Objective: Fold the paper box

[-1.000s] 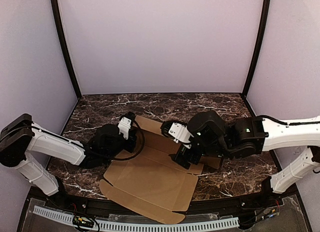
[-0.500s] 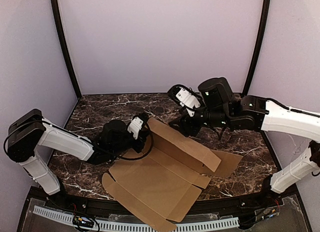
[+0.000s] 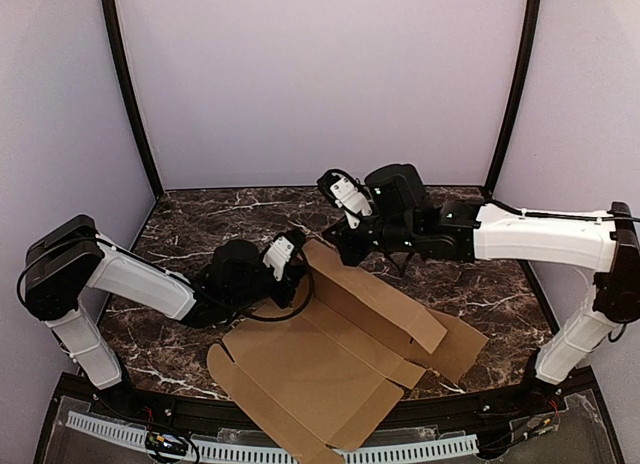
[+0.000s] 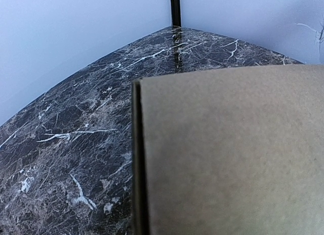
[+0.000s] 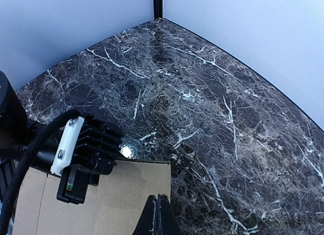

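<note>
The paper box [image 3: 320,369] is a flat brown die-cut sheet on the marble table, with its far panel [image 3: 380,294] lifted at an angle. My left gripper [image 3: 292,262] is at that panel's far left corner and shut on it. In the left wrist view the cardboard [image 4: 228,154] stands right in front of the camera and hides the fingers. My right gripper [image 3: 345,249] hovers just behind the same corner. In the right wrist view its fingers [image 5: 161,212] are shut, tips together over the flap [image 5: 126,189] near its right edge, with nothing between them.
The dark marble table [image 3: 210,224] is walled by pale panels with black corner posts [image 3: 130,94]. The left arm's wrist housing [image 5: 81,154] sits close beside my right fingers. The sheet's near flaps [image 3: 300,434] overhang the table's front edge.
The right gripper swung from above the sheet's right part to the far corner and shut. The left gripper moved right with the cardboard, and the far panel rose.
</note>
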Available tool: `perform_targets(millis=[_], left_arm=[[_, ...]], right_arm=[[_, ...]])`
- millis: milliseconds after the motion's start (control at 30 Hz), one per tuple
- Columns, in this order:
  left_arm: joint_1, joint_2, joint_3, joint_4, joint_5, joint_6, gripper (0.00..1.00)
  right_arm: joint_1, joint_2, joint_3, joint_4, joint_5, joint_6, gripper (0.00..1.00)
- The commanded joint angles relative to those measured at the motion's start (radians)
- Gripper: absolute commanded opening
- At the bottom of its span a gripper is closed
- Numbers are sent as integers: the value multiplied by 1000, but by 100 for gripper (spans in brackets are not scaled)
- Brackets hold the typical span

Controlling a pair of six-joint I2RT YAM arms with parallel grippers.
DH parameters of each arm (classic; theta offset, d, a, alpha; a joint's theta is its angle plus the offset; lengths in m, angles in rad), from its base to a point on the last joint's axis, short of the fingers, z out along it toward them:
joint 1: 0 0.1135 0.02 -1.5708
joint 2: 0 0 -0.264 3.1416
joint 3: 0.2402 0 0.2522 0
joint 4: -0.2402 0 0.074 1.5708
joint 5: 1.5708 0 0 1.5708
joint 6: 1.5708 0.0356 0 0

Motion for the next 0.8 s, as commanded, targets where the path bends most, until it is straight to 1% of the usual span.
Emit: perform_targets(millis=[0,400,533,767], left_arm=[[-2,10,0,-36,17,21,1],[-2,13,-15,0,9,-9,9],[-1,4,-23,16,-2,-15,15],[-1,-60,-56,36,-47,1,27]], right_arm=[[-8,47,29,101,-53,50,0],[-8,153,35,156,-116,107,0],[-8,168,11,157,-113,113,0],[-8,163,-22,150,-96,118,0]])
